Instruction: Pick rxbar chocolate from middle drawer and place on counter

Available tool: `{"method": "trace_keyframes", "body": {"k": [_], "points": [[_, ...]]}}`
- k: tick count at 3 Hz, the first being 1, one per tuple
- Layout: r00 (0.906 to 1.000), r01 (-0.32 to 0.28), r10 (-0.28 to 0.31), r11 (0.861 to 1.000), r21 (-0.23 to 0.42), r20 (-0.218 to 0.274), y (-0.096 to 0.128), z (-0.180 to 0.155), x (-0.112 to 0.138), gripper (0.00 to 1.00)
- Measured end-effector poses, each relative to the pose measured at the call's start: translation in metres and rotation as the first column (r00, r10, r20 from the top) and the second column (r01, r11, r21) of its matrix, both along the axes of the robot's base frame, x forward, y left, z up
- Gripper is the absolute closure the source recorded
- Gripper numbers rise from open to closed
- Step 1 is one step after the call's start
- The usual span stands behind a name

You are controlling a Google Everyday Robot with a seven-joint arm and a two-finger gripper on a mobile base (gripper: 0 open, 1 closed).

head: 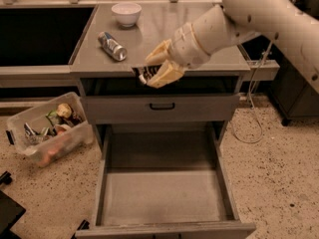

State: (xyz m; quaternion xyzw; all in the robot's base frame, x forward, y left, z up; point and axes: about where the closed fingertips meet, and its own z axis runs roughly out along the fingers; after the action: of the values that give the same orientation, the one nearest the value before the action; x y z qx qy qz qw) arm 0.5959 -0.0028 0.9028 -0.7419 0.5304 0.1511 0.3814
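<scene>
My gripper (155,69) is shut on the rxbar chocolate (143,73), a black-wrapped bar whose end sticks out to the left between the tan fingers (158,55). It hangs at the front edge of the counter (164,29), above the closed upper drawer front. The middle drawer (164,195) is pulled wide open below, and its grey floor is bare. The white arm reaches in from the upper right.
A silver drink can (111,46) lies on its side at the counter's left. A white bowl (125,13) stands at the back left. A clear bin of snacks (47,128) sits on the floor to the left. A cable hangs at the right.
</scene>
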Motion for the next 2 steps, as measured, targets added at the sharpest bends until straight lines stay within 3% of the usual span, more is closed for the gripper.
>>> {"method": "trace_keyframes", "body": {"k": [1,2], "points": [[0.9984,-0.025,0.027,0.999,-0.034,0.050,0.000,0.035,0.031,1.00],[0.9974,-0.004,0.008,0.999,-0.048,0.072,-0.001,0.049,0.075,1.00]]}}
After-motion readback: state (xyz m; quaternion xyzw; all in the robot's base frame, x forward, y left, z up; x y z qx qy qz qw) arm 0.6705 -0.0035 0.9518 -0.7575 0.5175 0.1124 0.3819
